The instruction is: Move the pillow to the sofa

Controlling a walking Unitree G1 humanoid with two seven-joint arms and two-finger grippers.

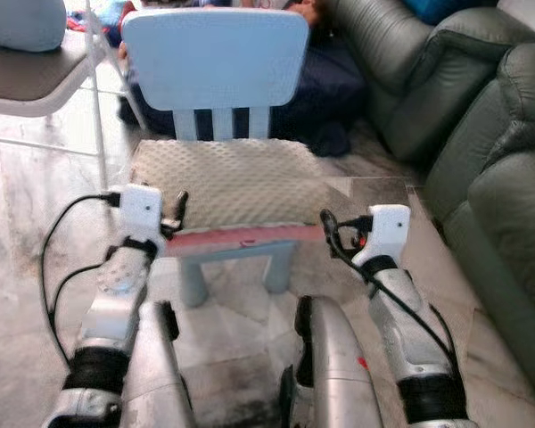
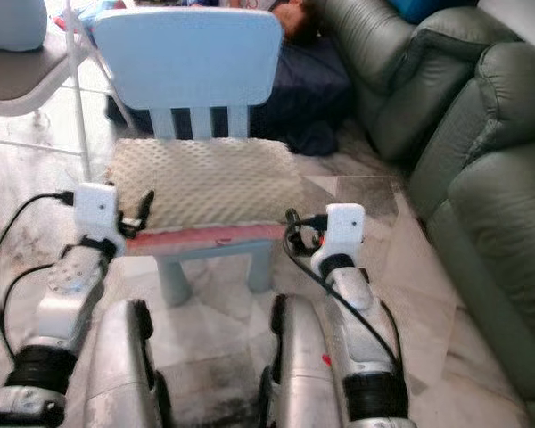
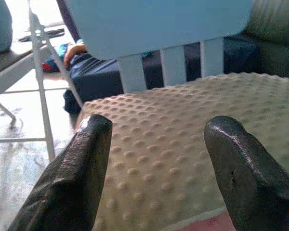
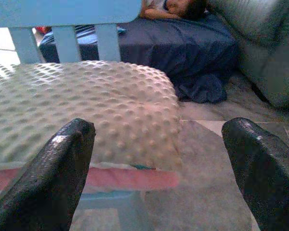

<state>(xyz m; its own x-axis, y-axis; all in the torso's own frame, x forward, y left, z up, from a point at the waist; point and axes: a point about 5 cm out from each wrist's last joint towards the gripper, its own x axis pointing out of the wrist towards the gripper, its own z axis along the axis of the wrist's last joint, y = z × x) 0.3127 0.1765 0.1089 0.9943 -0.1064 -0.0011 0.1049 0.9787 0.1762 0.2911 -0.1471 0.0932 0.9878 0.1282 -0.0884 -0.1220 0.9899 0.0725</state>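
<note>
Nearest the camera, two silver arms reaching forward over a marbled floor (image 1: 36, 267), cables looping off both wrists. Left gripper (image 3: 156, 137) poised at the near left corner of the pillow (image 1: 227, 183), black fingers (image 3: 74, 178) spread wide apart with dimpled fabric showing between them, nothing held. Right gripper (image 4: 159, 144) level with the near right corner, fingers (image 4: 50, 178) likewise spread wide, one over the pillow's edge and the other out past it above the floor; closed on nothing. Between the two, a cream, bumpy pillow lying flat on the seat of a small pale blue chair (image 1: 216, 58), a pink strip (image 1: 241, 236) showing under its front edge; whether part of the pillow or a separate pad, unclear. Beyond the chair back, a person (image 4: 176, 7) lying on dark blue bedding (image 1: 325, 89) on the floor. To the far left, a folding chair (image 1: 36, 80) carrying a pale blue cushion (image 1: 22, 22). Along the right, a dark green sofa (image 1: 481, 134), its arm and seat well apart from the chair. Step in hand, by the look of it: lining up a two-handed pickup, pillow not yet gripped or lifted. Next move likely calling for both grippers to advance onto the near corners, close on the soft fabric evenly, lift clear of the seat without dragging the light chair, then turn right toward the sofa while keeping clear of the person on the floor.
</note>
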